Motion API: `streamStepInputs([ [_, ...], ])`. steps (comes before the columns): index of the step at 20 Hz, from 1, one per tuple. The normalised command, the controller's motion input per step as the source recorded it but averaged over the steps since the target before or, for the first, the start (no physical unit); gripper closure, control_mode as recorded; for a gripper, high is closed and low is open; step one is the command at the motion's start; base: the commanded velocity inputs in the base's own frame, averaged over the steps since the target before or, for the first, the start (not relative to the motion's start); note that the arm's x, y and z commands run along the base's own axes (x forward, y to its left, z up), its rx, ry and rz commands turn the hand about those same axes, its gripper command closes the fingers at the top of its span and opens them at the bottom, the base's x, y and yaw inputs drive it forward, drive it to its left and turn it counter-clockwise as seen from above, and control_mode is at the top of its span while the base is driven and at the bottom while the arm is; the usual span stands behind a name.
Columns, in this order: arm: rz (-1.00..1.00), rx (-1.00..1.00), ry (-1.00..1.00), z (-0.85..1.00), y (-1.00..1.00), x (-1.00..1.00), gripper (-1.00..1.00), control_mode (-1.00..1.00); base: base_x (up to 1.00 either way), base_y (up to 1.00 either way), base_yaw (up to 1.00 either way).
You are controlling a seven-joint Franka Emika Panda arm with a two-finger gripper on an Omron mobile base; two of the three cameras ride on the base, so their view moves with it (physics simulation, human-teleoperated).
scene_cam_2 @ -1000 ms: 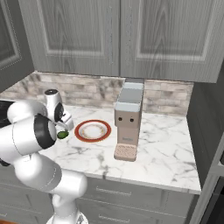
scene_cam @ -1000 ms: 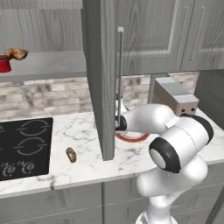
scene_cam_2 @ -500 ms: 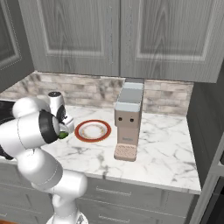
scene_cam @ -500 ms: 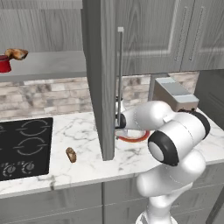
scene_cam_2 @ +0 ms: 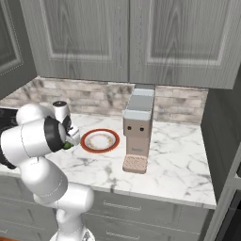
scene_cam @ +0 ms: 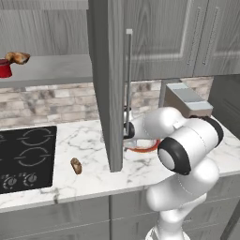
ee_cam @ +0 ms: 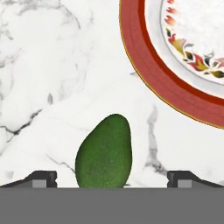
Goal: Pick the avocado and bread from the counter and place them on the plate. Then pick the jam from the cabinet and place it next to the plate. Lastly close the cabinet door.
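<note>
We have placed nothing yet: our wide-open, empty end effector (ee_cam: 112, 180) straddles the avocado (ee_cam: 103, 154) at bottom centre, plate (ee_cam: 144, 65) bare, bread (scene_cam: 76, 165), jam (scene_cam: 5, 68) and door (scene_cam: 108, 84) untouched.

In the left view, the robot arm hides most of the plate (scene_cam: 146, 148).

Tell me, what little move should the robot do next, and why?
Probably lower a touch and shut the gripper on the dark green pear-shaped avocado. The jaws stand open with the avocado lying between them on the white marble counter, beside the empty orange-red rimmed plate.
</note>
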Motion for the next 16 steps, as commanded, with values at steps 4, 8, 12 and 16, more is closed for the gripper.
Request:
streamStepInputs([
  [4,-0.01,0.0,0.0,-0.11,0.0,0.03,-1.0,-1.0,0.0,0.0,0.0],
  [8,-0.01,0.0,0.0,-0.11,0.0,0.06,-1.0,-1.0,0.0,0.0,0.0],
  [12,-0.01,0.0,0.0,-0.11,0.0,0.07,-1.0,-1.0,0.0,0.0,0.0],
  [16,-0.01,0.0,0.0,-0.13,0.0,0.08,-1.0,-1.0,0.0,0.0,0.0],
])
